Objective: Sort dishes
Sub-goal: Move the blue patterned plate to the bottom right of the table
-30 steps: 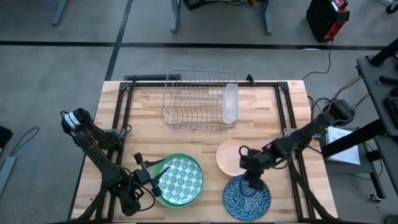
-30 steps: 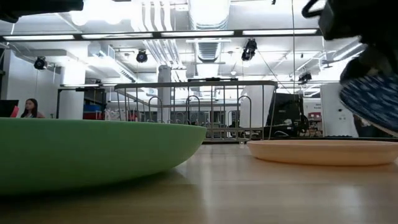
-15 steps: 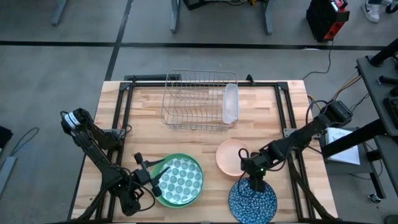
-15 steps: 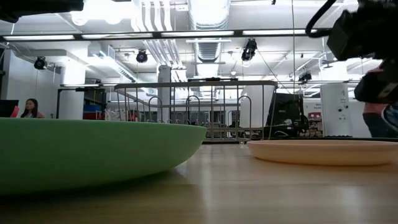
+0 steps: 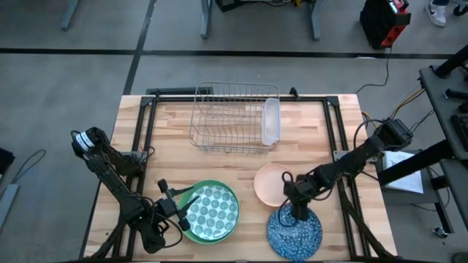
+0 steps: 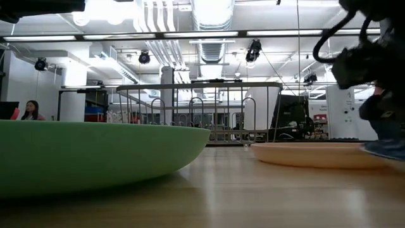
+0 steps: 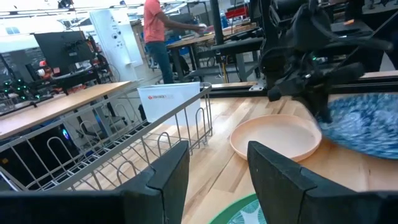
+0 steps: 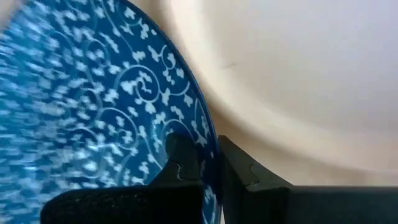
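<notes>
Right gripper point(image 5: 297, 212) was clamped on the rim of the round blue speckled plate point(image 5: 294, 232), near the table's front edge. Only its wrist view showed one finger point(image 8: 180, 163) on each face of the rim. The round peach-pink shallow bowl point(image 5: 272, 183) sat just beside, possibly touching. Left gripper point(image 5: 184, 209) hovered parted at the dotted plate point(image 5: 212, 212).

My own two dark fingers point(image 7: 171, 177) stand apart with nothing between them, above the rim of the green plate point(image 7: 233, 211). Beyond it lies the peach bowl point(image 7: 277, 138) on the wooden table point(image 7: 348, 171). The other arm's pincer point(image 7: 320, 106) grips the blue plate point(image 7: 367, 124) just beside the bowl. The wire rack point(image 7: 118, 155) stands on the bowl's left side. A person point(image 7: 158, 37) stands in the room behind.
</notes>
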